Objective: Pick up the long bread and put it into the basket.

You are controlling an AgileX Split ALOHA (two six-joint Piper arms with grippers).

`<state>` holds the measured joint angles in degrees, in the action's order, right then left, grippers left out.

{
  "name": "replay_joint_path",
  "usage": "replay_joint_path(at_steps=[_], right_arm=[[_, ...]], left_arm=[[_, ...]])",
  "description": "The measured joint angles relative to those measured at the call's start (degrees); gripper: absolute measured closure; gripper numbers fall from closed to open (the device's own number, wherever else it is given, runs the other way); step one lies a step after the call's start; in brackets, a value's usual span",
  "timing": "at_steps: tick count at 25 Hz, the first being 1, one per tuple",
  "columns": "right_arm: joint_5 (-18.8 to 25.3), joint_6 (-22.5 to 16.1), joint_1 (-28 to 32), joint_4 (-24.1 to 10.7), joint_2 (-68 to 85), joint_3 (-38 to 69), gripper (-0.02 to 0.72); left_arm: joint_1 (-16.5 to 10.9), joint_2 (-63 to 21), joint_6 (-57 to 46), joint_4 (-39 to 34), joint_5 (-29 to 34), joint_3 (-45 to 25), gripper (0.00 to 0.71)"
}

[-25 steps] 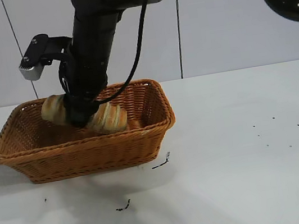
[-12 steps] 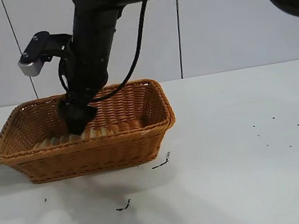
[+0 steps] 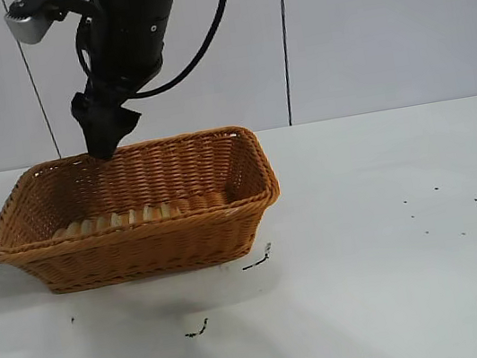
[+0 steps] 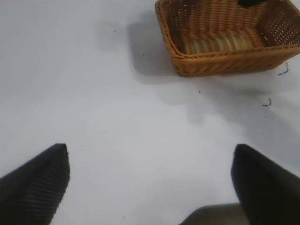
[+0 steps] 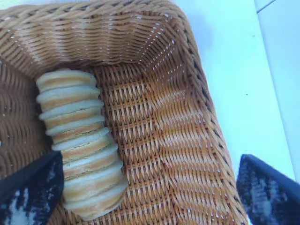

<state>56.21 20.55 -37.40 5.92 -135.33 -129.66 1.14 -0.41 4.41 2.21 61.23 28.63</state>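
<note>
Since half a second ago, the right gripper (image 3: 107,132) has risen out of the basket (image 3: 141,249) and now hangs above the basket's back rim, toward the basket's left end in the exterior view. It no longer holds anything. In the right wrist view its two dark fingertips (image 5: 30,187) stand wide apart, one over the basket floor just beside the loaf, the other out past the basket's rim over the white table (image 5: 229,61). The black arm above the gripper runs up out of the top of the exterior view, with a grey camera block (image 3: 32,21) on its wrist and a black cable looping beside it.

The long bread (image 3: 122,219) lies flat on the basket floor, along the front wall, only its ridged top showing over the braided rim in the exterior view. The right wrist view shows the long bread (image 5: 79,145) plainly: a tan loaf with crosswise ridges, resting against one long wall of the basket (image 5: 168,117), with bare wicker floor on its other side.

The left gripper (image 4: 150,180) hovers over bare table well apart from the basket (image 4: 220,63), its two dark fingertips (image 4: 35,180) spread wide. From there the long bread (image 4: 215,44) shows as pale stripes inside the basket.

Outside the basket, a few small dark specks (image 3: 258,259) lie on the table (image 3: 403,298) near the basket's front right corner.
</note>
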Motion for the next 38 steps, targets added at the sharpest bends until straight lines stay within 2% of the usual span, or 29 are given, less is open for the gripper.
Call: replay_joint_path(at_steps=[2, 3, 5, 13, 20, 23, 28, 38], right_arm=[[0.36, -10.36, 1.64, -1.67, 0.0, 0.0, 0.014], [0.51, -14.14, 2.65, -2.23, 0.0, 0.0, 0.014], [1.61, -17.2, 5.24, -2.36, 0.0, 0.0, 0.014], [6.99, -17.36, 17.55, -2.19, 0.0, 0.0, 0.014], [8.08, -17.36, 29.69, -2.41, 0.0, 0.0, 0.014], [9.2, -17.36, 33.12, -2.35, 0.0, 0.0, 0.014], [13.08, -16.86, 35.11, -2.47, 0.04, 0.0, 0.014], [13.37, -17.09, 35.12, -2.62, 7.86, 2.89, 0.014]], left_arm=[[0.0, 0.0, 0.0, 0.0, 0.0, 0.0, 0.018], [0.0, 0.0, 0.0, 0.0, 0.0, 0.0, 0.018], [0.0, 0.0, 0.0, 0.0, 0.0, 0.0, 0.018], [0.0, 0.0, 0.0, 0.0, 0.0, 0.0, 0.018], [0.0, 0.0, 0.0, 0.0, 0.0, 0.0, 0.018], [0.0, 0.0, 0.0, 0.0, 0.0, 0.0, 0.018], [0.0, 0.0, 0.0, 0.0, 0.0, 0.0, 0.018], [0.0, 0.0, 0.0, 0.0, 0.0, 0.0, 0.018]])
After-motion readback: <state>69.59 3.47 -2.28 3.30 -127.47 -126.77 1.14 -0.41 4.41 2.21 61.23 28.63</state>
